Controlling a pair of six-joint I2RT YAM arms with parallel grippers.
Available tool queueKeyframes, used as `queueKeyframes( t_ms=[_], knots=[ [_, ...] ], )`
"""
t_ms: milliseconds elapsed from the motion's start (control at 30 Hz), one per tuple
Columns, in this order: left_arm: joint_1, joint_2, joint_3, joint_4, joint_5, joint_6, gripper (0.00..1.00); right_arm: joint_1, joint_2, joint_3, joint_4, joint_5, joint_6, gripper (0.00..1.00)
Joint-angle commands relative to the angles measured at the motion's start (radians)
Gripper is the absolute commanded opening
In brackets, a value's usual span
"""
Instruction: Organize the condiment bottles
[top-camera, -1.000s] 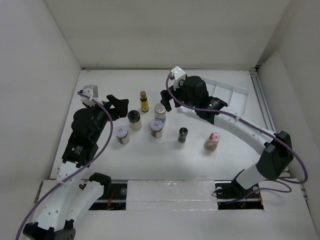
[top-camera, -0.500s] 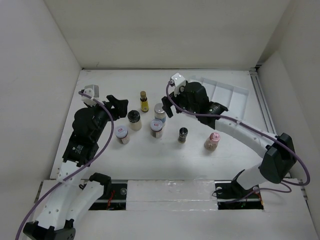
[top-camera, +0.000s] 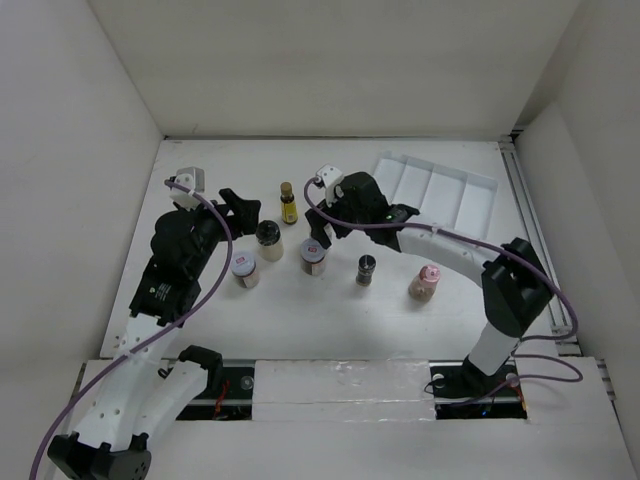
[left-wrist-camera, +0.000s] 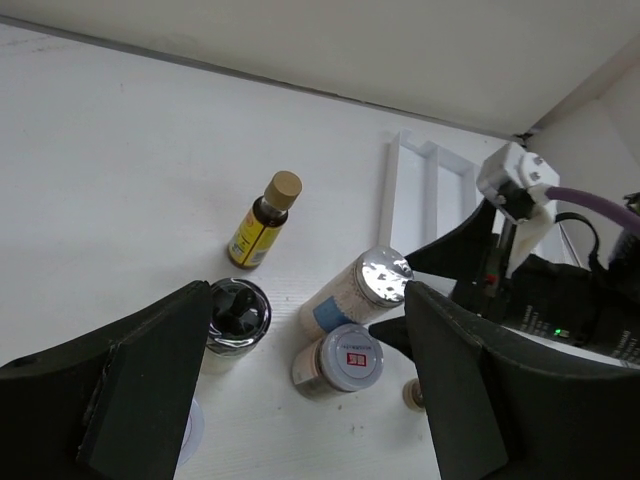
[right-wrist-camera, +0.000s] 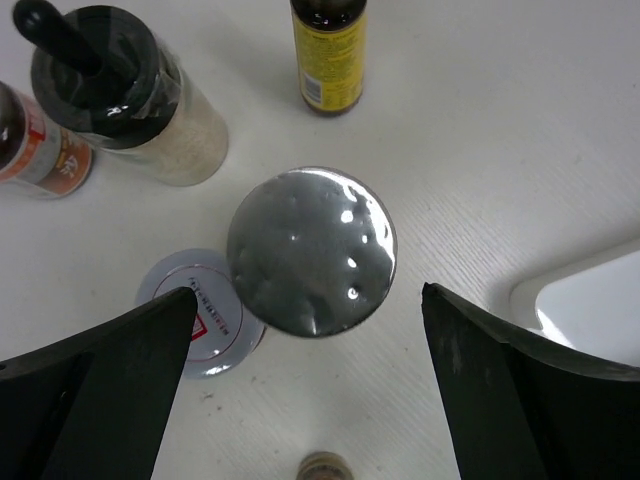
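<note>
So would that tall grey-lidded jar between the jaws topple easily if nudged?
Probably: the grey-lidded jar looks tall and narrow, so a high push could tip it into the white-lidded jar close beside it. Being round, it would likely roll.

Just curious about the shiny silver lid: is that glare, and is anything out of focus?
Right wrist view: the grey lid shows bright blotchy glare; the right fingers, close to the lens, are dark and soft-edged. Left wrist view: the same lid glints too. Top view: even light, soft shadows.
</note>
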Motion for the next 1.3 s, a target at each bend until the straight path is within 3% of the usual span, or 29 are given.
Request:
queueKeyframes(
  t_ms=[0,167,267,300,367,467,633,967,1267],
  knots=[
    [0.006,-0.012,-0.003,0.045,0.016,0.011,0.73,0.005,0.044,0.082,0.057,0.008,0.009,1.0],
    [0.006,-0.002,-0.003,0.045,0.039,0.011,0.73,0.005,0.12,0.135,0.108,0.048,0.009,1.0],
    [0.006,-0.012,-0.003,0.045,0.039,0.011,0.73,0.005,0.14,0.147,0.119,0.072,0.009,0.83],
    [0.006,-0.012,-0.003,0.054,0.039,0.011,0.73,0.005,0.14,0.147,0.119,0.085,0.009,0.6],
    [0.006,-0.012,-0.003,0.054,0.039,0.011,0.73,0.005,0.108,0.147,0.154,0.097,0.009,0.45],
    [0.006,-0.012,-0.003,0.054,0.052,0.011,0.73,-0.03,0.031,0.156,0.177,0.125,0.009,0.44],
    [0.006,-0.012,-0.003,0.054,0.051,0.011,0.73,-0.195,-0.055,0.181,0.258,0.099,0.009,0.44],
    [0.006,-0.021,-0.003,0.054,0.048,0.011,0.73,-0.441,0.147,0.375,0.232,-0.002,0.027,0.44],
    [0.006,-0.03,-0.003,0.054,0.048,0.011,0.73,-0.516,0.298,0.536,0.169,-0.035,0.027,0.43]
  ],
)
